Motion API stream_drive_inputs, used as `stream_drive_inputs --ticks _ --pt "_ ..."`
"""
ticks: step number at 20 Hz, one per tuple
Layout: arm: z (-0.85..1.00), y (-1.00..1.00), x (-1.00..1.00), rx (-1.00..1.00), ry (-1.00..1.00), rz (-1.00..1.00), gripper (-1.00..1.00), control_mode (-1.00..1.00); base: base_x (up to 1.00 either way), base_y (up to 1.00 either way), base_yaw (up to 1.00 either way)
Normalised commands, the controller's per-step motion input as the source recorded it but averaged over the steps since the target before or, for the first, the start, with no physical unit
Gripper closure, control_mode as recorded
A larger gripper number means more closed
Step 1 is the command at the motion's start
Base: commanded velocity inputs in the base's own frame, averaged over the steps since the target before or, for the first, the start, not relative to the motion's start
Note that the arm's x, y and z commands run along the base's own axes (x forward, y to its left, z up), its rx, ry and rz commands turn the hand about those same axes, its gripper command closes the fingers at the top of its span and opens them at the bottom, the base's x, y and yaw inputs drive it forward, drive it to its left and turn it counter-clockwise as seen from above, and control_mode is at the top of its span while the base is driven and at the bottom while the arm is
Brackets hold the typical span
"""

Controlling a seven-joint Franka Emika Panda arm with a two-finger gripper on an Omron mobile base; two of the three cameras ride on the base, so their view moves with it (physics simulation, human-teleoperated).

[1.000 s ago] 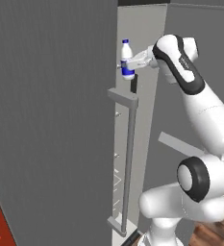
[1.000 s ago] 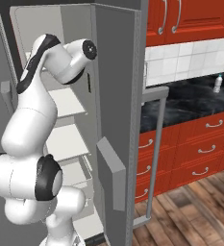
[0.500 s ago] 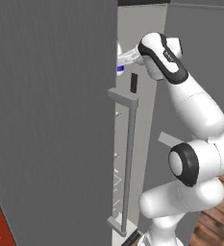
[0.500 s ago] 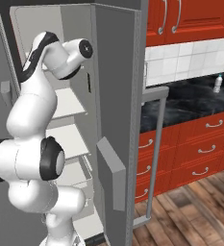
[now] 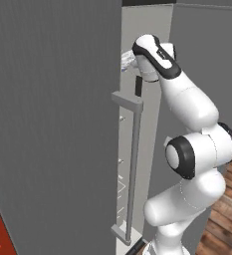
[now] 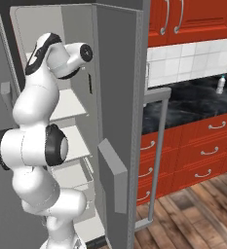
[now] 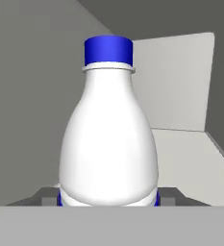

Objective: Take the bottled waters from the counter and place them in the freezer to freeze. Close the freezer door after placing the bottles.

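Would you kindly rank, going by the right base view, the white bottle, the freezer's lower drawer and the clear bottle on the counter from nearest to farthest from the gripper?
1. The white bottle, held between the jaws of the gripper, up inside the freezer.
2. The lower drawer, well below the hand in the freezer.
3. The clear bottle, far right on the counter.

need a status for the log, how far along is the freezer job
Done: freezer door stands open. In hand: the gripper is shut on the white bottle, reaching into the freezer. Left: set it down, fetch the clear bottle on the counter, close the door.
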Motion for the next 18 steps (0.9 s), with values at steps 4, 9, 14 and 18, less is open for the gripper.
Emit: stream_drive_inputs --ticks 4,9,14,18 --pt "-0.02 0.08 0.46 0.04 -0.03 0.0 1.0 -1.0 0.0 0.0 0.0" --pt "-0.02 0.07 0.51 0.03 0.0 -0.01 1.0 -1.0 0.0 0.0 0.0" --pt "-0.09 0.12 0.47 0.0 0.0 -0.02 1.0 -1.0 0.0 0.0 0.0" --pt "-0.17 0.21 0.41 0.0 -0.01 -0.01 1.0 -1.0 0.0 0.0 0.0"
